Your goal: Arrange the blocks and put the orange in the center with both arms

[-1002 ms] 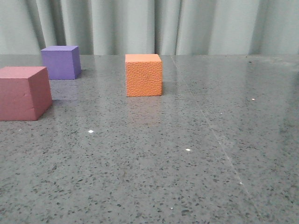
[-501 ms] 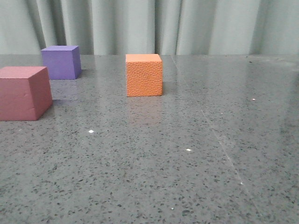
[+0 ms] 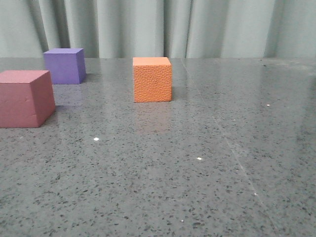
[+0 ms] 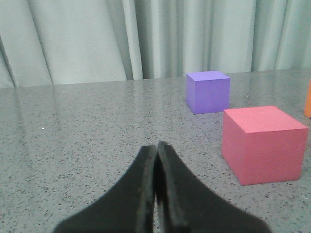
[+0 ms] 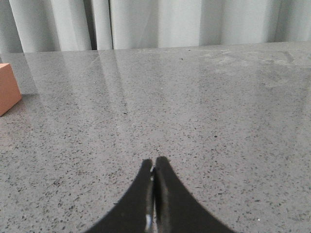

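Observation:
The orange cube (image 3: 152,79) stands upright on the grey speckled tabletop (image 3: 173,168), mid-far in the front view. The purple cube (image 3: 64,65) stands at the far left, and the pink-red cube (image 3: 25,98) stands nearer at the left edge. No gripper shows in the front view. In the left wrist view my left gripper (image 4: 156,144) is shut and empty, apart from the pink-red cube (image 4: 262,143) and the purple cube (image 4: 208,91). A sliver of the orange cube (image 4: 308,98) shows at that view's edge. My right gripper (image 5: 153,159) is shut and empty, well apart from the orange cube (image 5: 8,87).
Pale green curtains (image 3: 158,27) hang behind the table's far edge. A faint seam line (image 3: 232,145) crosses the stone surface on the right side.

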Controlling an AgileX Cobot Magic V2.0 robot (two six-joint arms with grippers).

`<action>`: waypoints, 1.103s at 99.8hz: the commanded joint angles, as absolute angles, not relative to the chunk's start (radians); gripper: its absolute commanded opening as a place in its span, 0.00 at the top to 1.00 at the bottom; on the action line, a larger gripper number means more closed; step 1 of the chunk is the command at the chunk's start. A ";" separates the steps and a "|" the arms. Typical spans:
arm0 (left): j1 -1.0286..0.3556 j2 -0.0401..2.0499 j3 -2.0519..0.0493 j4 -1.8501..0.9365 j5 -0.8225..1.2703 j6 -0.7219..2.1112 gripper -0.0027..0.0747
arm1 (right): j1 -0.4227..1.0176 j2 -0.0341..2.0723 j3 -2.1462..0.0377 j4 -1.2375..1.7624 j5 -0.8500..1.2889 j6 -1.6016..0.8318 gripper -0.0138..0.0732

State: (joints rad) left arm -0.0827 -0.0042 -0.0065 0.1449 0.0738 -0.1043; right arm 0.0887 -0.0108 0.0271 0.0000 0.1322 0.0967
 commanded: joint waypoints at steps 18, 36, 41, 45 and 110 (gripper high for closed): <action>-0.080 -0.037 0.039 0.138 -0.103 -0.110 0.99 | 0.082 -0.035 0.014 0.000 0.045 0.086 0.92; -0.080 -0.009 -0.100 0.017 0.062 -0.110 0.99 | 0.082 -0.035 0.014 0.000 0.045 0.086 0.92; -0.080 0.023 -0.167 0.000 0.128 -0.110 0.99 | 0.082 -0.035 0.014 0.000 0.045 0.086 0.92; -0.080 0.049 -0.212 -0.008 0.173 -0.110 0.99 | 0.082 -0.035 0.014 0.000 0.045 0.086 0.92; -0.080 0.680 -0.907 -0.097 0.671 -0.110 0.99 | 0.082 -0.035 0.014 0.000 0.045 0.086 0.92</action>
State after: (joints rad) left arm -0.0827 0.6406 -0.8564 -0.0814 0.7258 -0.1043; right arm 0.0887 -0.0108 0.0271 0.0000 0.1315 0.0953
